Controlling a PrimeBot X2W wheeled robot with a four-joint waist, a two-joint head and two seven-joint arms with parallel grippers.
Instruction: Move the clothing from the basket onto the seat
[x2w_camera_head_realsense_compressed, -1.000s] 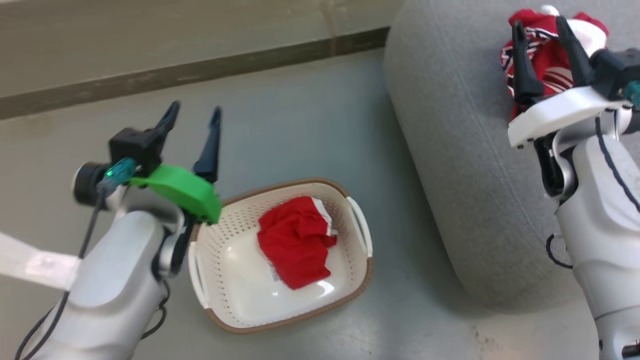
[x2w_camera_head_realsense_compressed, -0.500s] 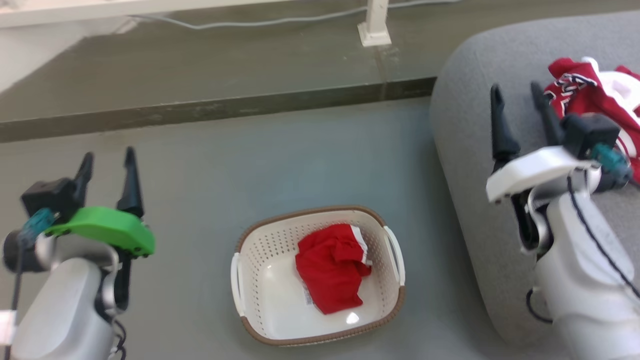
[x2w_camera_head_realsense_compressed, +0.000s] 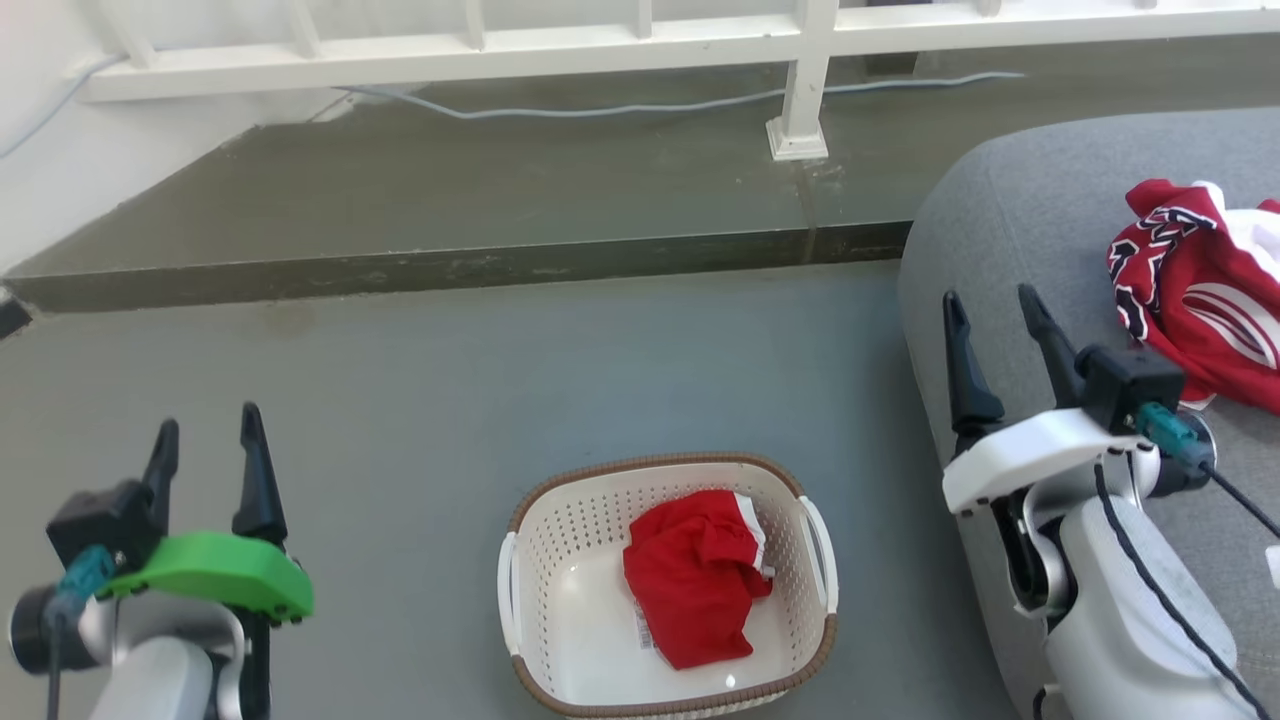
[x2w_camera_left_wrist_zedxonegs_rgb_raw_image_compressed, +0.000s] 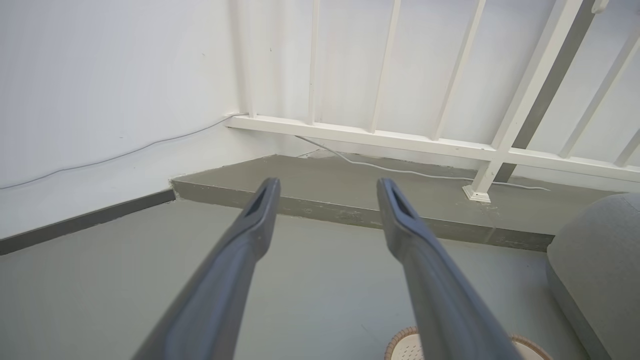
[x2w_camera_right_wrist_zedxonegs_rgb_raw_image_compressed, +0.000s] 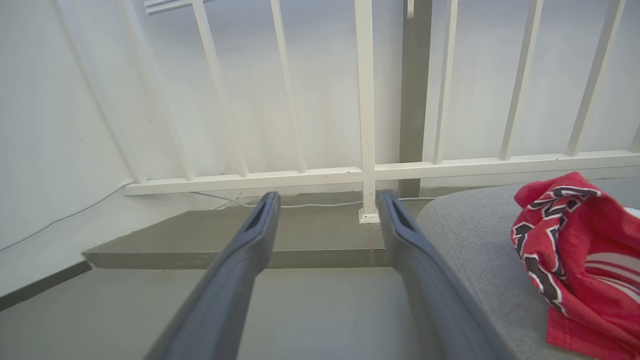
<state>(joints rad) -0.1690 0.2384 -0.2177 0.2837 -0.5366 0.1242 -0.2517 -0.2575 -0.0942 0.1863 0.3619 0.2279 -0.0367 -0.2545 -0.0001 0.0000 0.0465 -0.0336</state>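
Empty, jaws spread: left gripper (x2w_camera_head_realsense_compressed: 209, 420) and right gripper (x2w_camera_head_realsense_compressed: 988, 295); lettered garment (x2w_camera_head_realsense_compressed: 1190, 290) on seat (x2w_camera_head_realsense_compressed: 1000, 220), red garment (x2w_camera_head_realsense_compressed: 695, 590) bunched in basket (x2w_camera_head_realsense_compressed: 560, 520), where a deep pinch could catch the perforated wall and lift the basket too.

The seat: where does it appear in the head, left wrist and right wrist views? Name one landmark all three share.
Head view: seat, right edge.
Left wrist view: seat, lower right corner.
Right wrist view: seat, lower right, bearing red clothing.
Shared landmark: white railing post.
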